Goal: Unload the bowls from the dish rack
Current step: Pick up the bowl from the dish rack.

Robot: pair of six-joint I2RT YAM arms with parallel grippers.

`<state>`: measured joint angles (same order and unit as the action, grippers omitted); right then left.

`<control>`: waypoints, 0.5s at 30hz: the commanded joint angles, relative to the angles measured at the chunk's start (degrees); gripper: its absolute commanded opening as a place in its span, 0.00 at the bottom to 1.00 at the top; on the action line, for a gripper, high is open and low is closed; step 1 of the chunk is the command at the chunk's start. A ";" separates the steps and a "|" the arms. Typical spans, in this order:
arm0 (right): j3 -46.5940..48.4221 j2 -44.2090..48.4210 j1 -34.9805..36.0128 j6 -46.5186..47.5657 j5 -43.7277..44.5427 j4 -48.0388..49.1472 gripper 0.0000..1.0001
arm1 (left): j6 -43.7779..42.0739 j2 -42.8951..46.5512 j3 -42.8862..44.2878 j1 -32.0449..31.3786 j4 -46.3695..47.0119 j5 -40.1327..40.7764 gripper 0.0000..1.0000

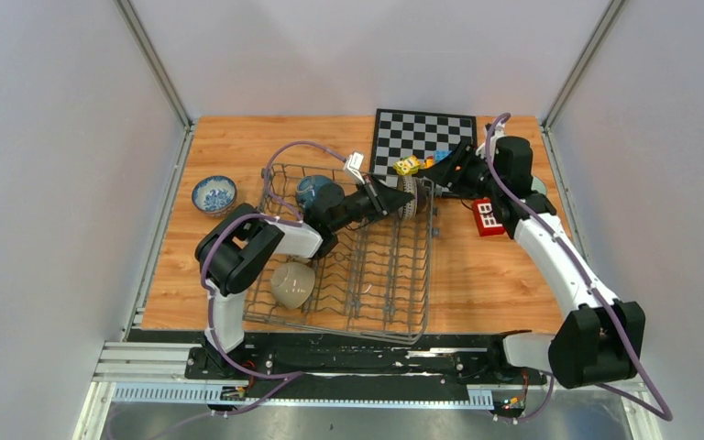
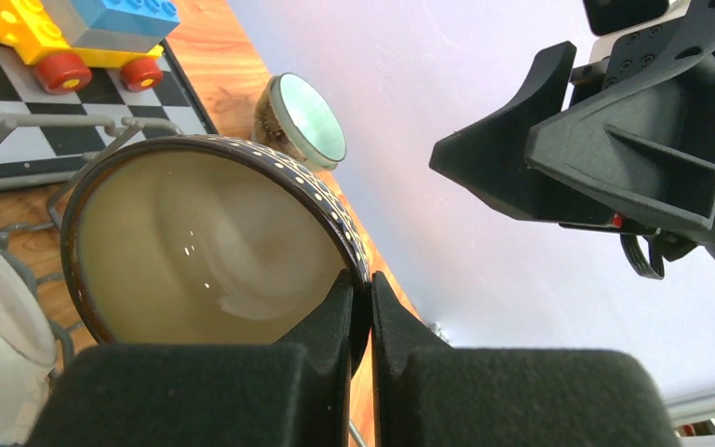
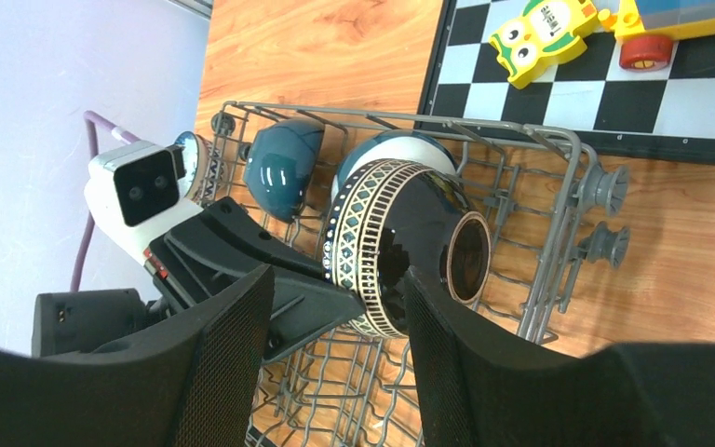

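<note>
Pinching the rim of the dark patterned bowl (image 2: 205, 242) in our left gripper (image 2: 361, 307), we should lift it straight clear of the wires at the far right corner of the dish rack (image 1: 394, 312); our right gripper (image 3: 335, 289) hovers open.

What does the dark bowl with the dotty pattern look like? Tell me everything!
The dark bowl is glossy brown-black ceramic, with a cream band of diamonds and dots below its rim, a round foot ring and a creamy beige inside. It is tipped on its side over the far corner of the dish rack. The left gripper pinches its rim.
</note>
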<state>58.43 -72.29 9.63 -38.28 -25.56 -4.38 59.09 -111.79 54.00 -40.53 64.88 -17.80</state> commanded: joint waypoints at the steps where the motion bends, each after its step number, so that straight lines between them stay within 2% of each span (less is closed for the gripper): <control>1: -0.77 3.64 -0.05 1.74 -0.87 -1.38 0.57 | 1.27 3.18 1.37 0.46 9.80 -3.70 0.00; 5: 0.19 6.83 -0.05 2.70 1.74 -4.30 0.57 | 2.23 4.56 1.59 0.44 10.35 -5.27 0.00; 10: -0.56 13.82 -0.05 1.81 12.84 -5.89 0.59 | -0.30 10.34 0.54 0.46 5.61 -7.35 0.00; 15: 1.95 17.98 0.04 1.34 7.42 -6.30 0.64 | -9.29 21.36 -0.59 0.37 -9.18 -9.64 0.00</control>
<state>58.37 -56.69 9.63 -36.73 -17.23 -8.95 57.56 -100.44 53.45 -40.14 60.77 -24.62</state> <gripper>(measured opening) 0.619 0.055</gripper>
